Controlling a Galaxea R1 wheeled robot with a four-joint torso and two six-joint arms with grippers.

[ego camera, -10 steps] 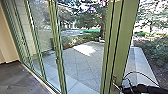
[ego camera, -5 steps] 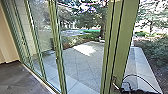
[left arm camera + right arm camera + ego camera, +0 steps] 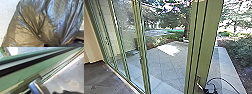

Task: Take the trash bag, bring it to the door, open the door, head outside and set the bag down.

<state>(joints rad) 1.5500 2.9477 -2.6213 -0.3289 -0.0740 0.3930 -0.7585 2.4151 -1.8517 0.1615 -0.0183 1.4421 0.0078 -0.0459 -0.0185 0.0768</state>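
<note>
One trash bag (image 3: 48,23), dark and shiny, shows large and close in the left wrist view, its plastic creased, with folds drawing together by a dark blurred shape (image 3: 70,44). Pale speckled ground (image 3: 6,13) shows beside it. Left gripper: can't tell if the claw is apart, together or clamped on the bag.

Door, head view: tall green frame (image 3: 206,42), metal handle (image 3: 198,83) low on it. Can't tell if the door is ajar. Right gripper (image 3: 211,90), partly seen, dark, is just beside the handle, black cable (image 3: 224,79) looping over it. Can't tell if that claw is apart or together, or whether it touches the handle.

Right wrist view: green frame crosses at a slant, rounded bluish piece (image 3: 34,87) in front, blurred; metal track (image 3: 50,74) runs along the grey floor.

More green-framed glass panels (image 3: 125,37) to the left in the head view, beige wall (image 3: 90,42) and grey indoor floor (image 3: 104,77) at far left. Beyond the glass: paved yard (image 3: 166,62), sunlit patch (image 3: 169,50), tree (image 3: 186,22), bushes (image 3: 240,50) at right past a pale paved strip (image 3: 227,65).
</note>
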